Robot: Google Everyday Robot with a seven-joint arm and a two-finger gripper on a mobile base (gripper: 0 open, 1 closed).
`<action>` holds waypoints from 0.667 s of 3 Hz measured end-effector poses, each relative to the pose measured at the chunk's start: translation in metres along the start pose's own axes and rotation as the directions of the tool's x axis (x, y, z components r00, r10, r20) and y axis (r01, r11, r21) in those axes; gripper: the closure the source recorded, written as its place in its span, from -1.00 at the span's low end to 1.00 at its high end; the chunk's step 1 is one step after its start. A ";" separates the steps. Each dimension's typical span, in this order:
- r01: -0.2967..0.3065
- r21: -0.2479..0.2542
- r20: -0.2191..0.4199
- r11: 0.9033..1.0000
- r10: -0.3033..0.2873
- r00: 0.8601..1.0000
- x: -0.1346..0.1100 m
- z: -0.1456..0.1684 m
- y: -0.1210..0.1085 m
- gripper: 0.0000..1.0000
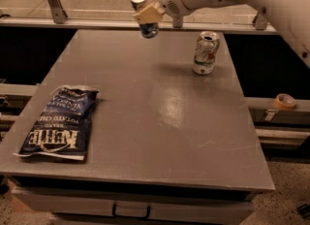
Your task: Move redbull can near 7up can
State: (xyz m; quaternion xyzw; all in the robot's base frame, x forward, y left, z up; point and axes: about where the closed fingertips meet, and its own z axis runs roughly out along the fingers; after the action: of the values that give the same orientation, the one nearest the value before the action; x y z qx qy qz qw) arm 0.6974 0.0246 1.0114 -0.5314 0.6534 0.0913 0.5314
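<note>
The chip bag [59, 122] lies far left of the 7up can [206, 53], at the left edge of the table [160, 122]. The pincer [147, 15] grips the redbull can [149, 29] in the air, up and left of the 7up can, with open table between them.

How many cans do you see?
2. The redbull can is held in the gripper, in the air above the far side of the table. The 7up can stands on it, far right.

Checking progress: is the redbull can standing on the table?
No; the gripper holds the redbull can aloft over the table's far side.
</note>
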 end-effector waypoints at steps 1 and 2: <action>0.002 0.010 -0.005 1.000 -0.002 1.000 0.000 -0.006 -0.003 1.00; -0.010 0.000 -0.004 1.000 0.010 1.000 0.002 -0.005 0.000 1.00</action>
State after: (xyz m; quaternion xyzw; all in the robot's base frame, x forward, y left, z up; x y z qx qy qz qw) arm 0.6949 0.0197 1.0122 -0.5284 0.6572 0.0926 0.5295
